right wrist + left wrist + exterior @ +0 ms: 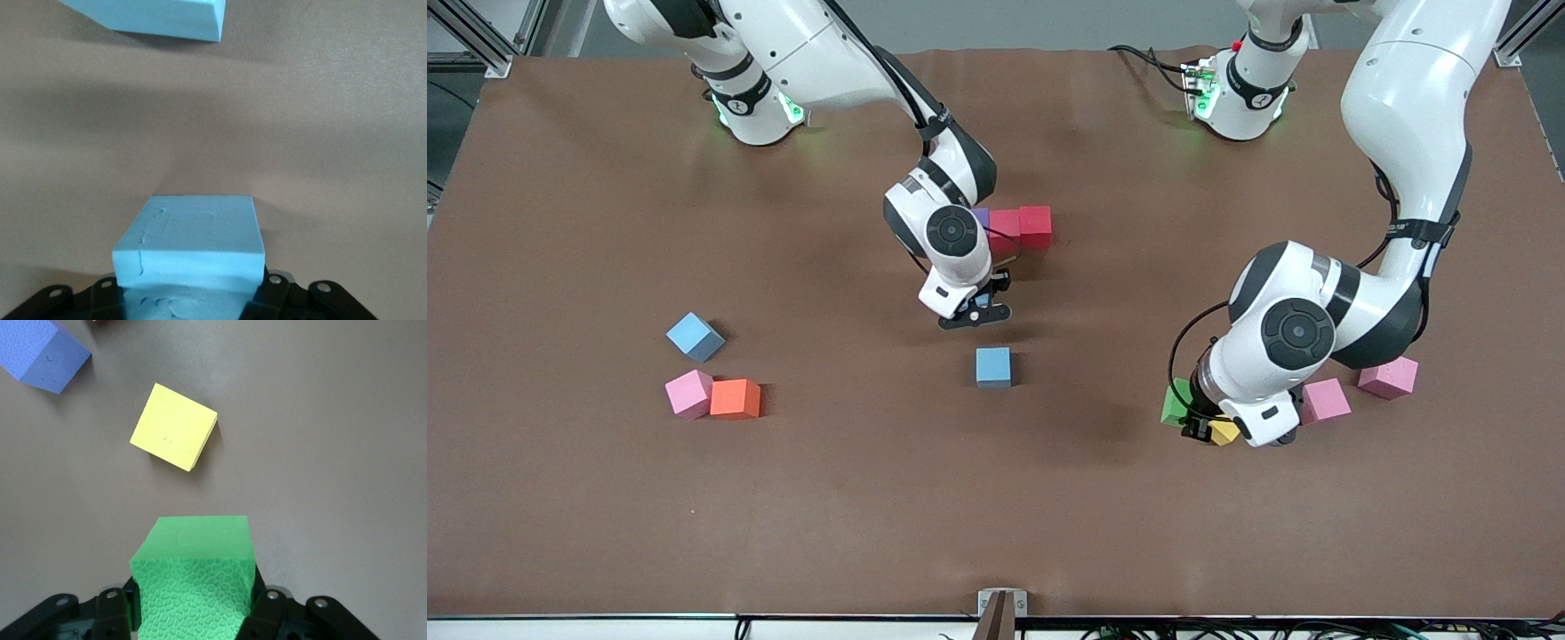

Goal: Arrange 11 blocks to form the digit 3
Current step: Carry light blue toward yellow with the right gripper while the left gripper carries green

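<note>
My right gripper is shut on a light blue block and holds it low over the table's middle, near another light blue block that lies on the table and also shows in the right wrist view. A touching row of a purple block and two red blocks lies beside the right wrist, partly hidden by it. My left gripper is shut on a green block, well above the table, with a yellow block lying below.
Two pink blocks lie by the left arm. Toward the right arm's end lie a light blue block, a pink block and an orange block, the last two touching.
</note>
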Robot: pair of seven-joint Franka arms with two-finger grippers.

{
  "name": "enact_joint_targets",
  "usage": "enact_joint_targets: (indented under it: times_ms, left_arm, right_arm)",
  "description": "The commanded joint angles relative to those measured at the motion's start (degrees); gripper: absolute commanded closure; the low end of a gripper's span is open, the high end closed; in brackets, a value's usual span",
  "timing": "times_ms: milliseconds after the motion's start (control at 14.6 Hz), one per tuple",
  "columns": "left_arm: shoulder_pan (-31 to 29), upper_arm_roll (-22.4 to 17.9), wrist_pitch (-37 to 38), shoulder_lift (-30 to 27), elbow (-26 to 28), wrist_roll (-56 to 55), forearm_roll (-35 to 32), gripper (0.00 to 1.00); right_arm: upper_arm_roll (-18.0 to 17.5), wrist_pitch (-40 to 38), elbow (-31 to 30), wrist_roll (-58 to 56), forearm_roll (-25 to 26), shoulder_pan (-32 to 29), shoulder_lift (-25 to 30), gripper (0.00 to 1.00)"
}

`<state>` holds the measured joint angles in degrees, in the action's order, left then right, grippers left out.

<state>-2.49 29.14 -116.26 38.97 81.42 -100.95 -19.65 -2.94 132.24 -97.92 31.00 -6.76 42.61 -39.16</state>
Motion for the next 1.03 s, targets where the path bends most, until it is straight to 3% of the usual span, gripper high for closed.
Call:
enact_joint_targets:
  times_ms: [0, 343, 412, 480, 549, 960]
  left_arm:
    - [0.1, -0.3, 0.4, -0.6, 0.3, 1.4, 1.0, 0.96]
    - [0.6, -0.3, 0.2, 0.1, 0.3, 1.5, 1.3, 0.96]
    - [0.7, -0.3, 0.2, 0.1, 0.4, 1.5, 1.3, 0.96]
    - [0.9, -0.3, 0.2, 0.1, 0.4, 1.5, 1.1, 0.96]
    - [0.9, -0.3, 0.2, 0.1, 0.4, 1.5, 0.9, 0.96]
    - [1.0, 0.0, 0.2, 0.1, 0.4, 1.2, 1.2, 0.96]
  right_arm:
    - [0.3, -1.9, -2.2, 0.4, 0.5, 0.2, 0.6, 0.74]
    - [0.3, -1.6, -2.2, 0.7, 0.4, 0.5, 0.5, 0.73]
    - [0.3, -1.6, -2.1, 0.9, 0.4, 0.5, 0.5, 0.55]
    - [0.3, -1.7, -1.9, 1.1, 0.3, 0.4, 0.5, 0.17]
    - [0.3, -1.9, -1.5, 0.9, 0.3, 0.3, 0.5, 0.00]
    - [0.0, -10.8, 7.0, 1.2, -0.8, -1.9, 0.4, 0.00]
